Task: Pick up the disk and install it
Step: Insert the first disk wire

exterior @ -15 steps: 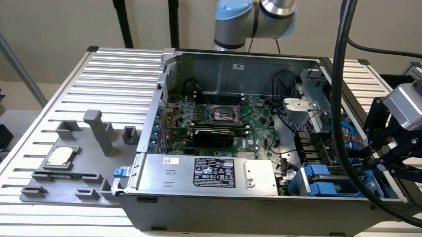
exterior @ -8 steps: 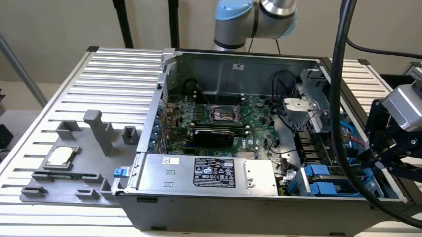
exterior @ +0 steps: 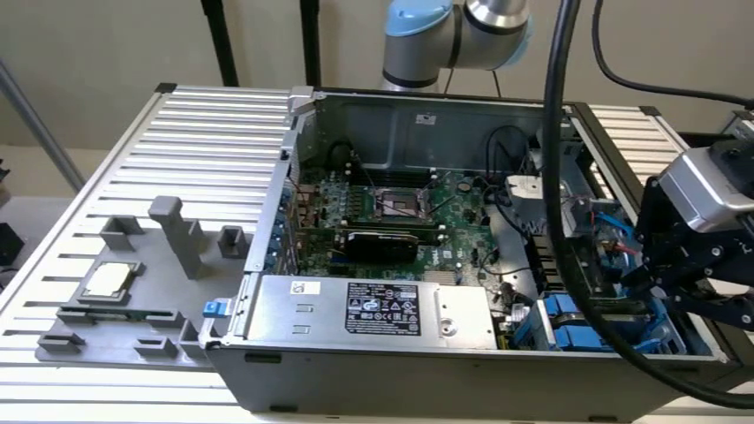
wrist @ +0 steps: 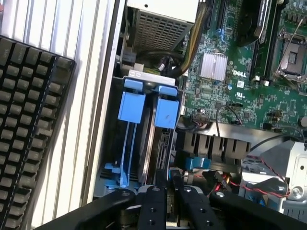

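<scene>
The disk [wrist: 162, 143] stands on edge in the blue drive cage [wrist: 112, 172] at the case's corner. Its silver-grey body is framed by a blue carrier whose tab [wrist: 168, 113] sits beside a second blue tab [wrist: 131, 106]. My gripper [wrist: 169, 188] hangs right over the near end of the disk. Its black fingers [wrist: 154, 203] are drawn close together with nothing visibly clamped between them. In the exterior view the gripper [exterior: 648, 281] hovers over the blue carriers [exterior: 577, 320] at the case's front corner, on the exterior view's right.
The open computer case [exterior: 253, 353] lies on a slatted table, with the motherboard [exterior: 389, 208] and power supply [exterior: 377, 305] inside. A grey fixture holds a small silver chip [exterior: 106, 281] on the exterior view's left. A black keyboard [wrist: 29, 120] lies beside the case. Thick cables [exterior: 577, 221] hang over the cage.
</scene>
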Controlling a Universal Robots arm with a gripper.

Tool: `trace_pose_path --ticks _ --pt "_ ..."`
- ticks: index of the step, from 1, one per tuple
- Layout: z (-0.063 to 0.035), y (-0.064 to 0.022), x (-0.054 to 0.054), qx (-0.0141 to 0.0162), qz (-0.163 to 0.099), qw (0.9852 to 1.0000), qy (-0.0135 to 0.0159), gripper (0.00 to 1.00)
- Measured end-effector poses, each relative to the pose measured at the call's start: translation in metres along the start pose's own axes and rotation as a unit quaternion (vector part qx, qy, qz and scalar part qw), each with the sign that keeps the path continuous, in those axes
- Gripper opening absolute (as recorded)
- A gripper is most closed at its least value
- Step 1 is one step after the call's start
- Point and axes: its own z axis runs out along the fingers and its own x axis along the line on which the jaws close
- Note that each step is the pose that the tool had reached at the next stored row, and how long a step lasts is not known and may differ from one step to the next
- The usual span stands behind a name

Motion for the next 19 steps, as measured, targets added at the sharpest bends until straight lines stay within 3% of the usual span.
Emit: trace_pose_path --ticks 4,10,16,19 --pt "0.0009 0.0067 -0.0008 0.0004 0.004 1.0 0.0005 0.0" --pt "0.0035 0.0074 -0.0006 0.0041 0.03 0.9995 0.0031 0.0" --pt "0.0072 0.0079 0.0 0.0074 0.056 0.9983 0.0084 0.0" --pt "0.0088 0.0088 0.0001 0.0072 0.065 0.9978 0.0111 0.0"
